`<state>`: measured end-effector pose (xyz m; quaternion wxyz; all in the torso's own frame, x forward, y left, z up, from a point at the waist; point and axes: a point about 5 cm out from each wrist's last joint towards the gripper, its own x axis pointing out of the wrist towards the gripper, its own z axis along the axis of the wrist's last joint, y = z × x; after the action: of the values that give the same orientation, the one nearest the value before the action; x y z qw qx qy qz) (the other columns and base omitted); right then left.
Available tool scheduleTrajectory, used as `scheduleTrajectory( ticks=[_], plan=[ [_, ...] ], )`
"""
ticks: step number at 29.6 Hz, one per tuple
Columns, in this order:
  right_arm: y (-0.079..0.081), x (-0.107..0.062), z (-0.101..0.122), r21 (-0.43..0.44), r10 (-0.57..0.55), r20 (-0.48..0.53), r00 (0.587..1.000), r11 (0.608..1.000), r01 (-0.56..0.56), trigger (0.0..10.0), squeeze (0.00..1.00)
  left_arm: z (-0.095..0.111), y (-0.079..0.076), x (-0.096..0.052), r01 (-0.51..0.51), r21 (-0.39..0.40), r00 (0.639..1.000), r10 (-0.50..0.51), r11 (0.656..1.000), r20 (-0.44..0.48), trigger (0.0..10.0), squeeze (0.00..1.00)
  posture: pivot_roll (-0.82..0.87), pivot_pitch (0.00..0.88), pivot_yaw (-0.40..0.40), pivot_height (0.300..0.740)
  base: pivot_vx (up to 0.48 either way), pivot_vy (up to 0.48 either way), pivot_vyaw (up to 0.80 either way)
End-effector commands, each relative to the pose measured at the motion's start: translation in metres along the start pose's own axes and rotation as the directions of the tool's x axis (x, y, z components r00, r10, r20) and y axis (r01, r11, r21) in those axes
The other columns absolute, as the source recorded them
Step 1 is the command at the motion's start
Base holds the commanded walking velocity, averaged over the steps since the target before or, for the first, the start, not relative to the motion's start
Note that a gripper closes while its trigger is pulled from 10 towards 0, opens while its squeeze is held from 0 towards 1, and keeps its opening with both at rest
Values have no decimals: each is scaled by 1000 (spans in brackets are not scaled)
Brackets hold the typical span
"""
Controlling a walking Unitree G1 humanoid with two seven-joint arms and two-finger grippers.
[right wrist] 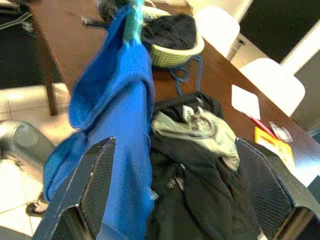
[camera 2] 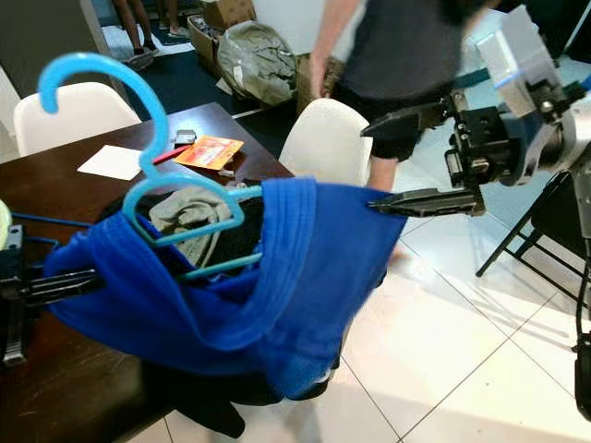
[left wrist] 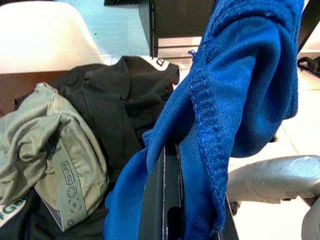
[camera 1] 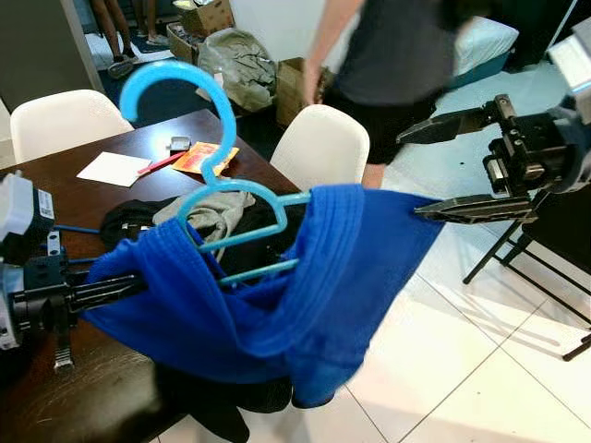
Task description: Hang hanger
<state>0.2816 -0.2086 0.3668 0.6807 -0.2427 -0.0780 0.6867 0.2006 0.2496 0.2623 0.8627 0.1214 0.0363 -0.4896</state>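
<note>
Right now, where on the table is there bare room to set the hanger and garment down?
Bare dark table lies between the white paper and the clothes pile, and along its near edge by the left gripper. The middle is crowded: the pile, with the blue garment on the hanger over it.

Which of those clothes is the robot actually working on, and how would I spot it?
Start at the dark wooden table with white chairs around it. At its near edge, above a heap of black and grey-green clothes, the blue garment is held by the left gripper. Only it wears the light blue hanger.
</note>
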Motion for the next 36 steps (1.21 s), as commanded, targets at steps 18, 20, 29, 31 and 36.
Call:
scheduleTrajectory(
  ticks=[18, 20, 29, 31, 36],
  plan=[
    [13, 56, -19, 60, 213, 6, 977, 975, -213, 10000, 0, 1, -3, 8, 46, 30, 999, -45, 998, -25, 10000, 0, 46, 65, -45, 740, 0, 0, 0],
    [11, 60, -23, 62, 201, -1, 980, 978, -200, 10000, 0, 1, -4, 9, 48, 31, 999, -48, 998, -21, 10000, 0, 48, 66, -46, 740, 0, 0, 0],
    [11, 63, -28, 80, 200, -12, 980, 977, -199, 0, 0, 2, -4, 11, 54, 38, 998, -54, 998, -13, 10000, 0, 46, 68, -45, 740, 0, 0, 0],
    [12, 63, -29, 87, 203, -15, 979, 976, -201, 0, 0, 3, -4, 11, 55, 41, 998, -55, 998, -11, 10000, 0, 45, 69, -44, 740, 0, 0, 0],
    [14, 64, -33, 98, 199, -47, 979, 976, -194, 0, 0, 5, -4, 13, 60, 56, 998, -60, 997, -9, 10000, 0, 47, 69, -43, 740, 0, 0, 0]
  ],
)
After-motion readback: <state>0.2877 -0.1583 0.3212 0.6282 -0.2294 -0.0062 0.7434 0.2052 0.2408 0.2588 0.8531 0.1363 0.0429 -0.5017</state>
